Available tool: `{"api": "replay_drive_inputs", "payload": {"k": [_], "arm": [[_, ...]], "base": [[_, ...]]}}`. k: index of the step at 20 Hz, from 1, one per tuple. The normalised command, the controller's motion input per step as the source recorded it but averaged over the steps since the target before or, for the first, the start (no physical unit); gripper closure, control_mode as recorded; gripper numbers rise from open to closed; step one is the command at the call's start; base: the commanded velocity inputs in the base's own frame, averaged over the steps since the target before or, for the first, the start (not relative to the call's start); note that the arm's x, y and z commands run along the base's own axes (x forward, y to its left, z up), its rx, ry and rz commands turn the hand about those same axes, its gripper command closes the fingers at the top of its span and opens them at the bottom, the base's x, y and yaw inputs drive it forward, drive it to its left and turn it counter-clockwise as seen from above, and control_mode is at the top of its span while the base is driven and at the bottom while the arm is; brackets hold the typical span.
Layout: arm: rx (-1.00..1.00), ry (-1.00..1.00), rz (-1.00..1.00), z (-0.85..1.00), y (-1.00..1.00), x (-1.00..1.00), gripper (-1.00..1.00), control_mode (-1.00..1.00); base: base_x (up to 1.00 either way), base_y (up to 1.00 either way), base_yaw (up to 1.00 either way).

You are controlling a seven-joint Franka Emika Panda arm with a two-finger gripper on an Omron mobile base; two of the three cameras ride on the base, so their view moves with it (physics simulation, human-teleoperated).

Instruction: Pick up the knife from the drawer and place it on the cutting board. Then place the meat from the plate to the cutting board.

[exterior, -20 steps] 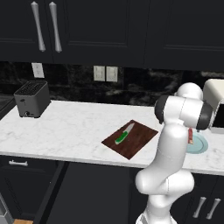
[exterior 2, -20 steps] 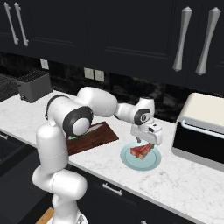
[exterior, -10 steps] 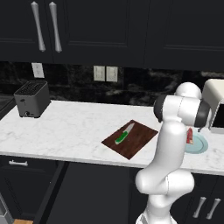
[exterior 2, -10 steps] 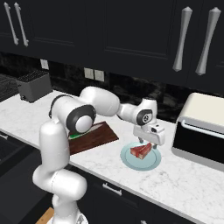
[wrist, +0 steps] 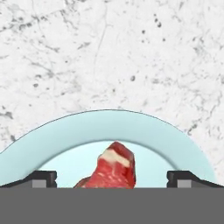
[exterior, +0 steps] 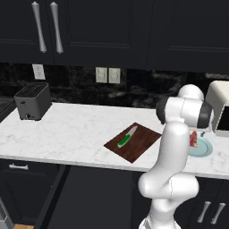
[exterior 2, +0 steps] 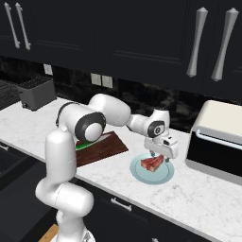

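Observation:
The green-handled knife (exterior: 127,137) lies on the reddish-brown cutting board (exterior: 141,145) in the middle of the counter. To its right is the pale blue-green plate (exterior 2: 137,173) with the red meat (exterior 2: 152,164) on it. My gripper (exterior 2: 159,159) hangs open just over the plate, pointing down. In the hand view the meat (wrist: 112,169) stands between my two fingertips (wrist: 42,178), with the plate's rim (wrist: 109,119) curving behind it. The jaws are wide apart and clear of the meat. A dark drawer front with a small silver handle (exterior: 15,166) sits under the counter at the left.
A white toaster oven (exterior 2: 218,141) stands close to the right of the plate. A grey toaster (exterior: 32,101) is at the far left of the marble counter (exterior: 71,129). Dark wall cabinets with long handles (exterior: 42,27) hang overhead.
The hand has sunk a little toward the plate and the meat. The jaws have stayed open; knife, board and meat have not moved.

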Motion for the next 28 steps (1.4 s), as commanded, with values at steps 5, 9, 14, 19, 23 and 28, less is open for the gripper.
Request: {"api": "replay_drive_inputs", "payload": {"k": [5, 9, 14, 19, 23, 28], "arm": [[0.0, 0.0, 0.0, -0.16, 0.01, 0.06, -1.0, -1.0], [0.0, 0.0, 0.0, -0.2, 0.02, 0.08, -1.0, -1.0], [0.0, 0.0, 0.0, -0.18, 0.08, -0.06, -1.0, -1.0], [0.0, -0.06, 0.0, 0.0, 0.23, -0.51, -1.0, -1.0], [0.0, -0.08, 0.0, 0.0, 0.29, -0.56, -1.0, -1.0], [0.0, -0.02, 0.0, -0.01, 0.39, -0.22, -1.0, -1.0]], "base": [[0.0, 0.0, 0.0], [0.0, 0.0, 0.0], [0.0, 0.0, 0.0], [0.0, 0.0, 0.0], [0.0, 0.0, 0.0], [0.0, 0.0, 0.0]]}}
